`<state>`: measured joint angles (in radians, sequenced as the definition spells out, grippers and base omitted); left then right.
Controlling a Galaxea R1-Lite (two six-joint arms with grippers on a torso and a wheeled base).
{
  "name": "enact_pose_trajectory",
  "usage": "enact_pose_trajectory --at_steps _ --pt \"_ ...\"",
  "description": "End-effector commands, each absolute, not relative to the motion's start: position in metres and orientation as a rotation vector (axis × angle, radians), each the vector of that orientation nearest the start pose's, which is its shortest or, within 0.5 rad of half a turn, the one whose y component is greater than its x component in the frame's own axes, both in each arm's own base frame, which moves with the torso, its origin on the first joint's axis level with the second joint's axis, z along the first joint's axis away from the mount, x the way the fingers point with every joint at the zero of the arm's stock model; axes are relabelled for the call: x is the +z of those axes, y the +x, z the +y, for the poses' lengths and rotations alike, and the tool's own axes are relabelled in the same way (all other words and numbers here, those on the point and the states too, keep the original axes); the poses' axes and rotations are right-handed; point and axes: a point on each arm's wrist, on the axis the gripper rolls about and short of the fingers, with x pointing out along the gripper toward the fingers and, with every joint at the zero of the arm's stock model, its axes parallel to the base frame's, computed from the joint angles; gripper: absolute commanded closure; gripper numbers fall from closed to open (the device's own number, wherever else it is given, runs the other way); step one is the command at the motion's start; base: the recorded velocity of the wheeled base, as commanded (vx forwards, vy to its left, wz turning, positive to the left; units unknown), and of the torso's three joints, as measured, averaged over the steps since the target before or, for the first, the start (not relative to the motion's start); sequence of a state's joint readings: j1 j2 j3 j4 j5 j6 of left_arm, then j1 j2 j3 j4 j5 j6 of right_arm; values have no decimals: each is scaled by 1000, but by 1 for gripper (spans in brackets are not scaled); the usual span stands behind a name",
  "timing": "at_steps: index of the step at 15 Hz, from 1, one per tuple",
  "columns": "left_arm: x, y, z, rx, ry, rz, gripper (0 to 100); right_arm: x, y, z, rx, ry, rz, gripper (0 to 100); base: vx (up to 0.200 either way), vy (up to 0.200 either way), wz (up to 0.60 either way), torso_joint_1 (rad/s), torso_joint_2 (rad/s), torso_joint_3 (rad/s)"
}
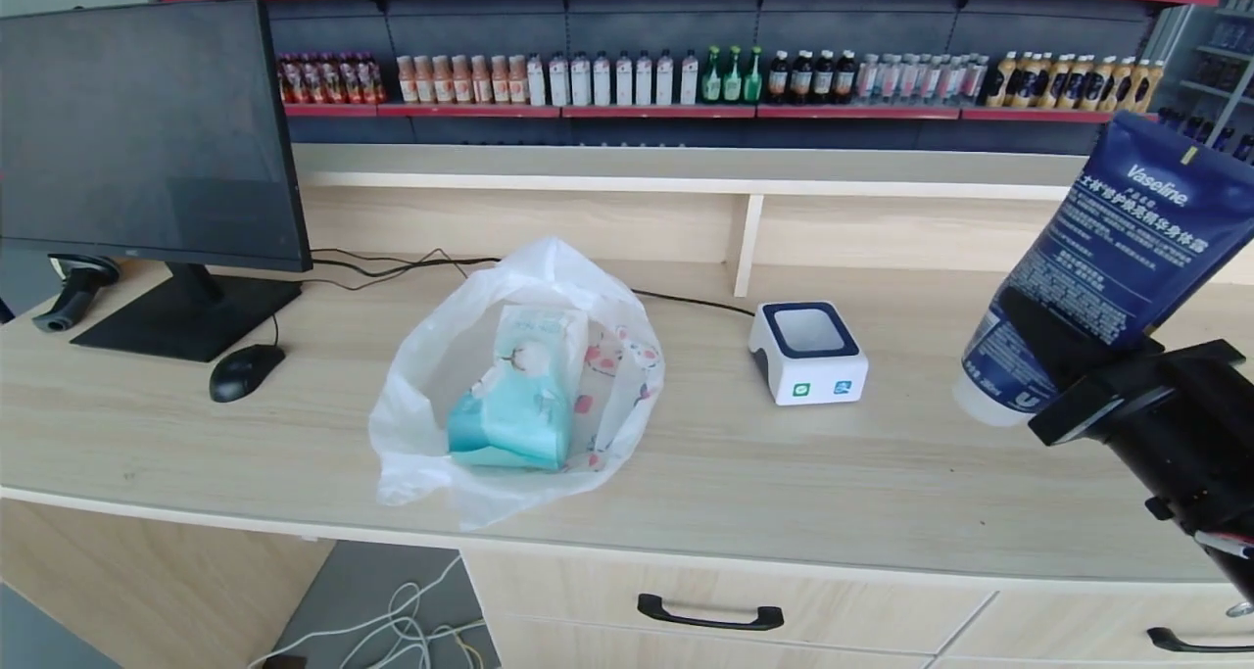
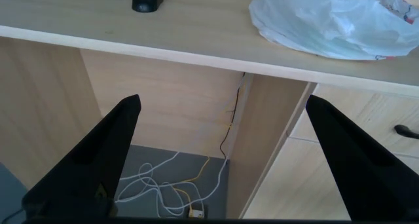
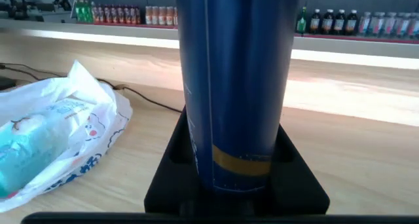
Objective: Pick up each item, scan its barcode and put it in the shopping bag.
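My right gripper (image 1: 1068,351) is shut on a dark blue tube (image 1: 1117,258) with a white cap, held tilted above the counter's right side, to the right of the white barcode scanner (image 1: 808,352). In the right wrist view the blue tube (image 3: 236,86) stands between the black fingers (image 3: 171,165). The white plastic shopping bag (image 1: 519,375) lies mid-counter with a teal tissue pack (image 1: 519,395) inside. My left gripper (image 2: 222,158) hangs open below the counter's front edge, left of the bag (image 2: 334,21).
A black monitor (image 1: 147,130) stands at the left rear of the wooden counter (image 1: 784,473), with a mouse (image 1: 245,371) in front and a handheld scanner (image 1: 73,292) beside it. Cables run behind the bag. Drawers (image 1: 710,612) sit below the counter. Shelves of bottles (image 1: 686,76) line the back.
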<state>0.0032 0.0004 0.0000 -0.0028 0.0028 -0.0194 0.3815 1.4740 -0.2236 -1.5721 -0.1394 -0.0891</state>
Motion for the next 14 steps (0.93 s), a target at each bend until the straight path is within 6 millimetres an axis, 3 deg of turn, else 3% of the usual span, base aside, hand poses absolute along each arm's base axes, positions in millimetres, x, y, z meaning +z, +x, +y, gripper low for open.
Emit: enact_pose_trajectory --at_steps 1,6,9,12,14 --pt "76 -23 0 6 -20 -3 0 171 193 79 251 -36 -240 100 0 0 0 0 0 0" --pt "76 -23 0 6 -18 -3 0 156 213 89 284 -90 -182 100 0 0 0 0 0 0" --pt "76 -23 0 6 -18 -3 0 148 225 90 259 -260 -172 100 0 0 0 0 0 0" --pt "76 -23 0 6 -18 -3 0 151 246 98 254 -311 -212 100 0 0 0 0 0 0" --pt "76 -23 0 6 -18 -3 0 164 265 103 279 -350 -299 100 0 0 0 0 0 0"
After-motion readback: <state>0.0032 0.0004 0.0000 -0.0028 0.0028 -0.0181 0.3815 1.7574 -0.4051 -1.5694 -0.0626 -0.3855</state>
